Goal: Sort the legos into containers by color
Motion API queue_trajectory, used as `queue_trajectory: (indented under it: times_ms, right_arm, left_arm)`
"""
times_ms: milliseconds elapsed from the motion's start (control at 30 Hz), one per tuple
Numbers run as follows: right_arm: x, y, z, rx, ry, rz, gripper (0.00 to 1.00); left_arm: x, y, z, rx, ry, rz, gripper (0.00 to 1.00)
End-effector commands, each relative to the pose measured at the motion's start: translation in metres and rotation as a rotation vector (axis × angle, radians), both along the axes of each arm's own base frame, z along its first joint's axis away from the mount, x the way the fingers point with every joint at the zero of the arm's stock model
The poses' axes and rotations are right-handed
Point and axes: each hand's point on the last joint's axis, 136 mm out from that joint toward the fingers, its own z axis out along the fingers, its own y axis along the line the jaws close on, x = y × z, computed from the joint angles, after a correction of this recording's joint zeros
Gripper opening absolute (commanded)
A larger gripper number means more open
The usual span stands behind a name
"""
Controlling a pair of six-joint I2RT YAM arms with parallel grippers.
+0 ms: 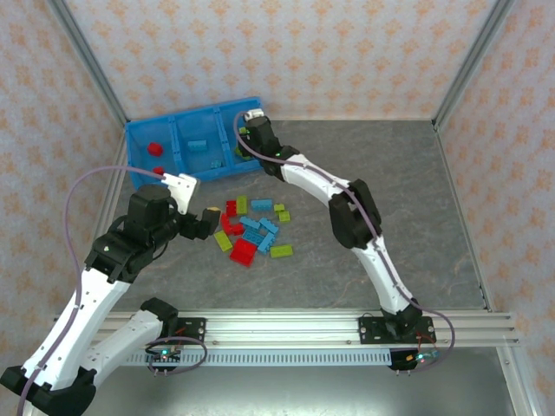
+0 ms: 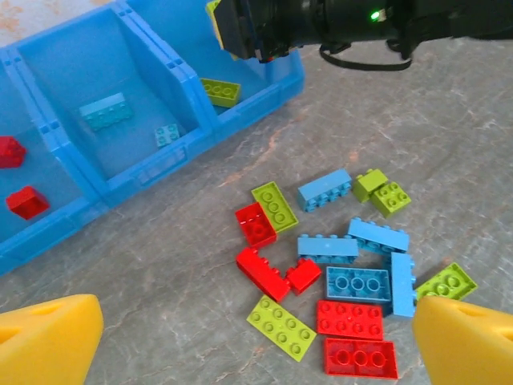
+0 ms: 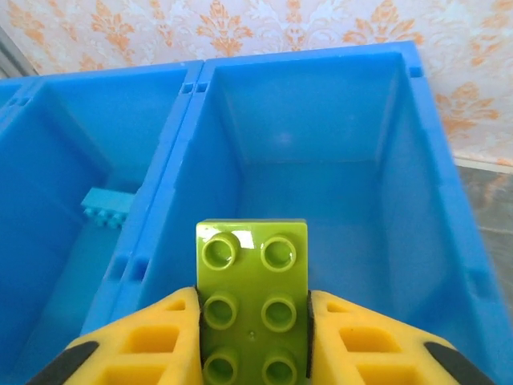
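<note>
The right tool [image 3: 253, 321] is closed on a yellow-green brick [image 3: 253, 265]. Its two yellow fingers [image 3: 152, 341] press the brick's long sides, studs facing the wrist camera. Tool and brick hang over the right-hand compartment of the blue tray [image 1: 130, 143], inside its walls and above its floor.

In that same compartment another yellow-green piece [image 2: 220, 91] lies against the near wall. The middle compartment holds a long light-blue brick [image 2: 106, 111] and a small light-blue one [image 2: 167, 135]. The left compartment holds two red bricks [image 2: 26, 202], apart from each other.

The left tool [image 2: 256, 341] stands fully open with nothing between its fingertips [image 2: 48, 341], which sit at the two bottom corners of its wrist view. It is well off the tray's near side, high over the grey table [image 1: 390, 173].

In front of the tray lies the loose pile [image 1: 251, 230] — red, light-blue and yellow-green bricks mixed, some touching. The pile's nearest pieces — a red flat brick [image 2: 361, 358] and a yellow-green one [image 2: 280, 327] — lie well below the open fingertips. Its far pieces lie near the tray's right-hand compartment but clear of its wall.
</note>
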Motion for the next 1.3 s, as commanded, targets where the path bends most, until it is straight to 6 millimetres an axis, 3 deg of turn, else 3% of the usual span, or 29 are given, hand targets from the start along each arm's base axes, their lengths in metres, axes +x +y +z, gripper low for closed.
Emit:
queue_trajectory:
  times_ms: [0,67,133,233,400,467,533,667,867,933,1033,1133,1267]
  right_arm:
    - [0.012,0.01,0.001,-0.02,0.021,0.032,0.41]
    - [0.012,0.019,0.003,-0.009,0.046,0.066,0.54]
    - [0.011,0.019,0.013,0.009,0.05,0.061,0.59]
    - [0.003,0.014,0.036,0.031,0.05,0.061,0.6]
    - [-0.032,-0.01,0.081,0.025,0.083,0.071,0.6]
    - [-0.056,-0.027,0.104,0.014,0.105,0.077,0.61]
    - [-0.083,-0.043,0.111,-0.012,0.153,0.101,0.61]
    - [-0.151,-0.074,0.123,-0.014,0.278,0.18,0.66]
    - [-0.248,-0.098,0.117,0.175,0.42,0.305,0.74]
    - [-0.276,-0.106,0.1,0.237,0.48,0.315,0.76]
    - [-0.3,-0.118,0.078,0.251,0.546,0.284,0.77]
    - [-0.311,-0.13,0.059,0.213,0.581,0.236,0.77]
    - [-0.315,-0.135,0.05,0.191,0.601,0.21,0.77]
  left_arm:
    - [0.0,0.014,-0.002,0.03,-0.009,0.065,1.0]
    - [0.0,0.015,-0.003,0.036,-0.008,0.068,1.0]
    - [0.001,0.016,-0.004,0.04,-0.008,0.076,1.0]
    - [0.004,0.02,-0.006,0.041,-0.01,0.104,1.0]
    - [0.011,0.032,-0.007,0.003,0.0,0.229,1.0]
    - [0.013,0.042,-0.01,-0.033,0.07,0.359,1.0]
    - [0.01,0.052,-0.021,-0.094,0.154,0.52,1.0]
    - [0.009,0.036,-0.069,-0.28,0.322,0.645,0.97]
    - [0.028,0.008,-0.119,-0.392,0.437,0.671,0.94]
    - [0.036,0.002,-0.137,-0.381,0.486,0.685,0.92]
    - [0.048,-0.01,-0.163,-0.366,0.55,0.673,0.89]
    - [0.06,-0.014,-0.182,-0.324,0.575,0.668,0.86]
    - [0.073,-0.008,-0.199,-0.239,0.567,0.691,0.79]
